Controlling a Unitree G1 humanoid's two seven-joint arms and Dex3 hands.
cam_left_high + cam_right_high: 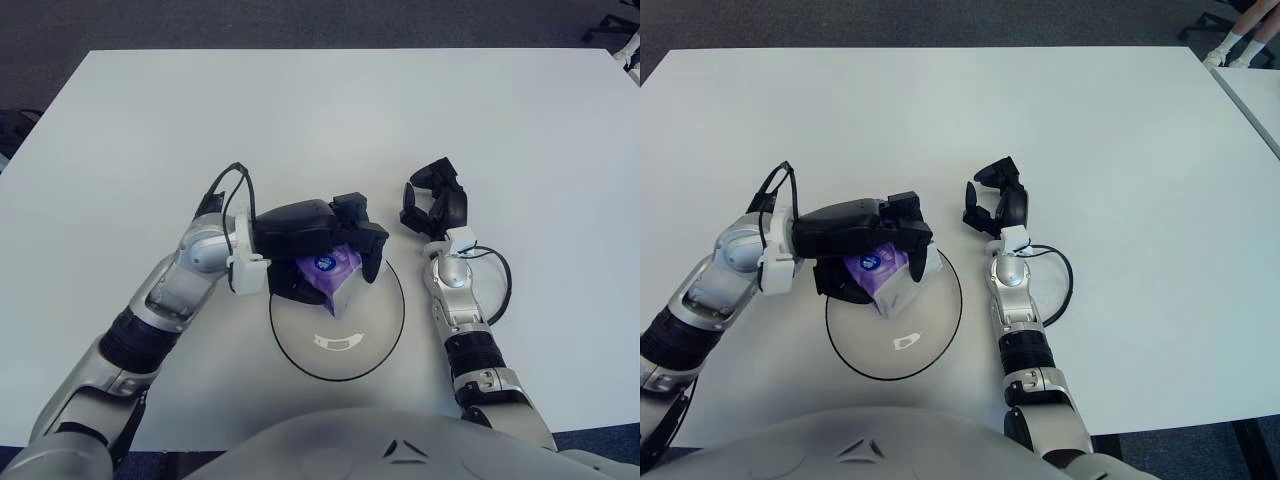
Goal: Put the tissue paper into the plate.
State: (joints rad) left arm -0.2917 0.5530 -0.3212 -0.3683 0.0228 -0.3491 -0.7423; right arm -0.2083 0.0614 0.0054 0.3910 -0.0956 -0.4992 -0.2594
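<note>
Much of the tissue paper (pixel 330 272) is hidden under the black fingers of the left hand (pixel 318 245), so only its purple wrapper and a whitish lower corner show, a little left of the frame's centre. A round blue mark sits on the purple face, but whatever is printed there is too small to read. The left hand is curled closed around the pack, fingers wrapped over its top and right side, and holds it over the upper left part of the plate (pixel 385 330); whether the pack's lower corner touches the plate cannot be told. The plate is a shallow clear dish with a dark rim, lying on the white table (pixel 520 140) in the lower middle of the frame, and its upper left edge is covered by the hand and pack. The right hand (pixel 434 205) shows just right of the plate's upper edge, its dark fingers loosely bent and gripping nothing.
</note>
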